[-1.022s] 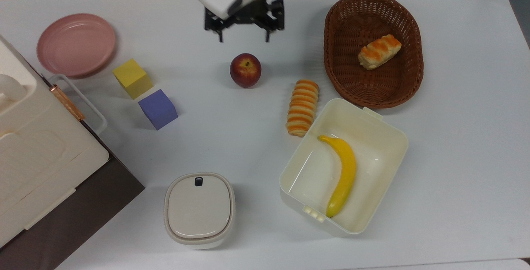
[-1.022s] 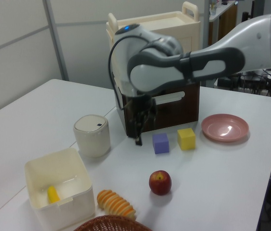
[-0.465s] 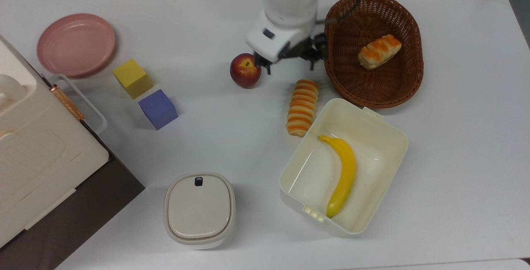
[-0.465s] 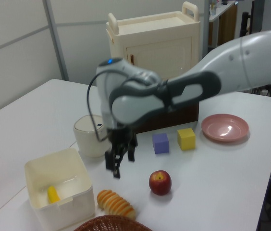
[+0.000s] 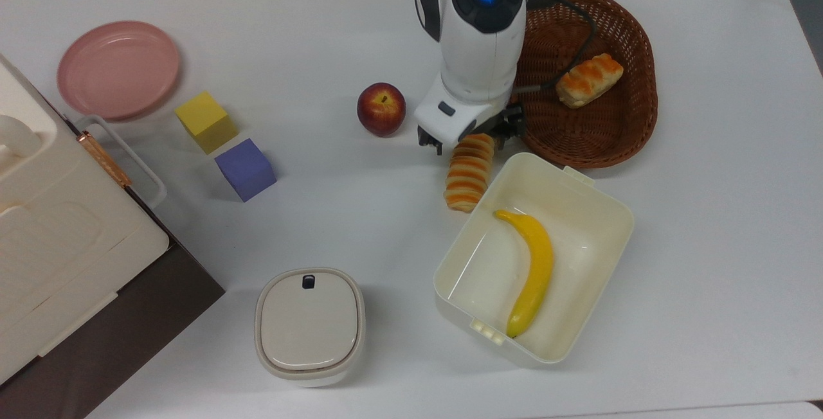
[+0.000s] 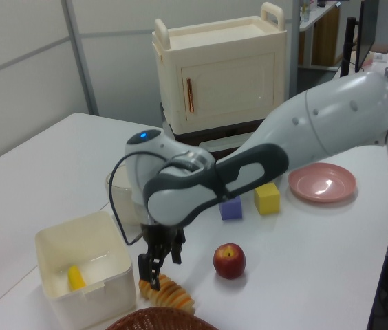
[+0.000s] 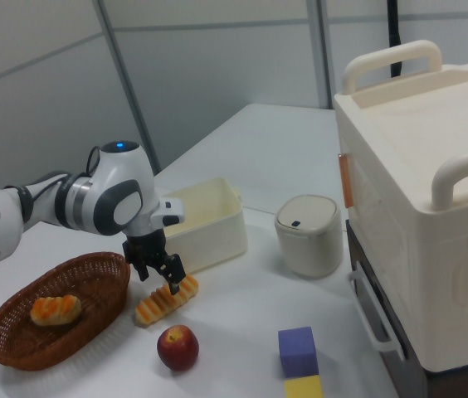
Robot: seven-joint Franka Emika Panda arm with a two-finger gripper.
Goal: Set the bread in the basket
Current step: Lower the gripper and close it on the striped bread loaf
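Observation:
The bread [image 5: 468, 175], a long roll ridged in orange and cream, lies on the white table between the apple and the cream box; it also shows as the bread [image 6: 172, 294] and the bread [image 7: 166, 300]. My gripper [image 5: 468, 141] hangs low over the bread's end nearest the basket, open, with a black finger on each side of the roll. It appears as the gripper [image 6: 159, 265] and the gripper [image 7: 159, 269]. The brown wicker basket [image 5: 617, 130] stands close by at the top view's right and holds a shorter, chunkier roll [image 5: 589, 80].
A red apple [image 5: 381, 108] sits just left of the arm in the top view. The cream box [image 5: 617, 213] with a banana [image 5: 530, 271] touches the bread's side. Farther left are a blue cube [image 5: 245, 169], a yellow cube [image 5: 206, 121], a pink plate [image 5: 118, 69], a lidded canister [image 5: 310, 324] and a cream cabinet [image 5: 58, 245].
The arm swung from the table's far edge past the apple and came down over the bread's end. Its fingers stayed open. Nothing else moved.

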